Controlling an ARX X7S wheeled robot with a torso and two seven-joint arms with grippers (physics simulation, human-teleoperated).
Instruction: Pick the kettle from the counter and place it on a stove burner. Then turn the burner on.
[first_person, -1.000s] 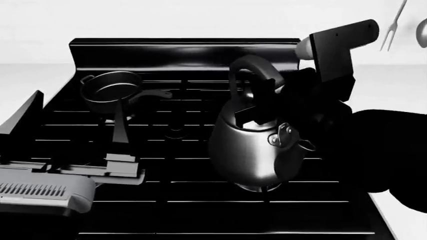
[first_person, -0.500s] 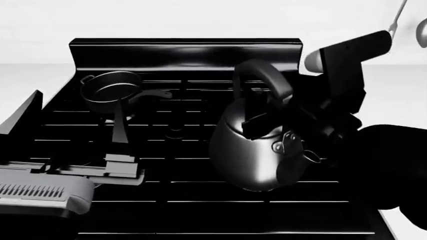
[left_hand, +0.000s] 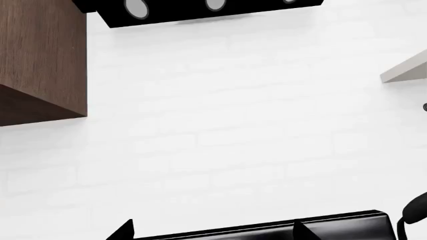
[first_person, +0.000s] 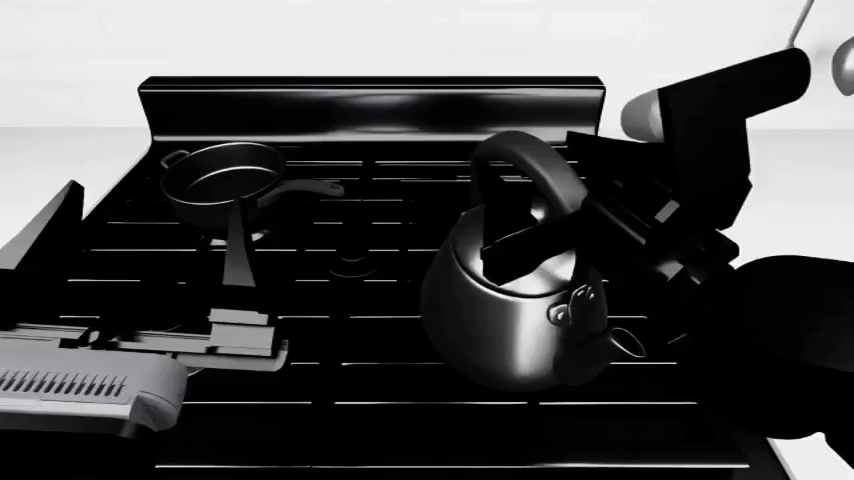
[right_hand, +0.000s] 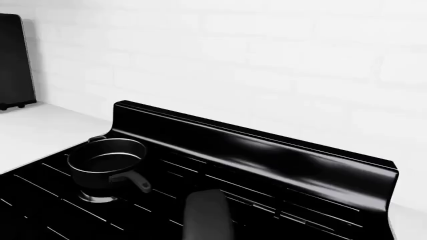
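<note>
The glossy dark kettle (first_person: 507, 320) is tilted over the front right of the black stove, spout (first_person: 622, 342) toward the front right. My right gripper (first_person: 577, 232) is shut on the right side of its arched handle (first_person: 523, 148). In the right wrist view only a grey piece of the handle (right_hand: 208, 215) shows, and the jaws are lost against the black stove. Any burner under the kettle is hidden; a central burner (first_person: 350, 266) shows between the grate bars. My left gripper (first_person: 140, 245) hangs open and empty over the stove's left side. The white counter (first_person: 60, 165) flanks the stove.
A small dark saucepan (first_person: 220, 182) with a straight handle sits on the back left burner (right_hand: 97, 198). The stove's raised back panel (first_person: 367, 100) runs along the white brick wall. Utensils (first_person: 801, 25) hang at the upper right. A wooden cabinet (left_hand: 40, 60) hangs above.
The right arm swung right and rolled, carrying the kettle slightly right and down; the kettle tilted further, spout dropping. The left arm stayed still.
</note>
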